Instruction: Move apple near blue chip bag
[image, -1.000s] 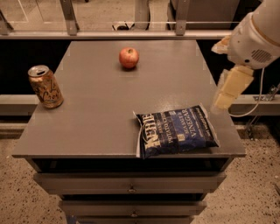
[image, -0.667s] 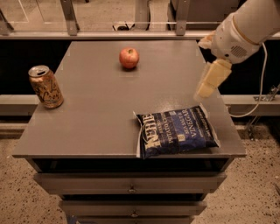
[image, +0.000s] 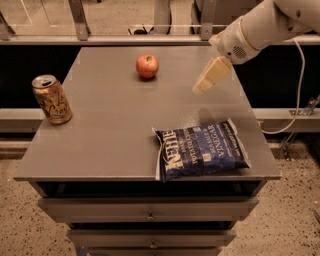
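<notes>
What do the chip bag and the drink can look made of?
The blue chip bag looks like thin plastic film: glossy, crinkled, crimped ends. The drink can is probably aluminium: shiny gold sides, silvery rim. The gripper hovers over the table, right of the apple.

Apple (image: 147, 66) at the back middle of the tabletop (image: 115, 130), can (image: 52, 99) at the left edge, bag (image: 202, 150) front right, well apart from the apple, gripper (image: 206, 81) above the right side, right of the apple, behind the bag, drawers (image: 150, 212) beneath.
</notes>
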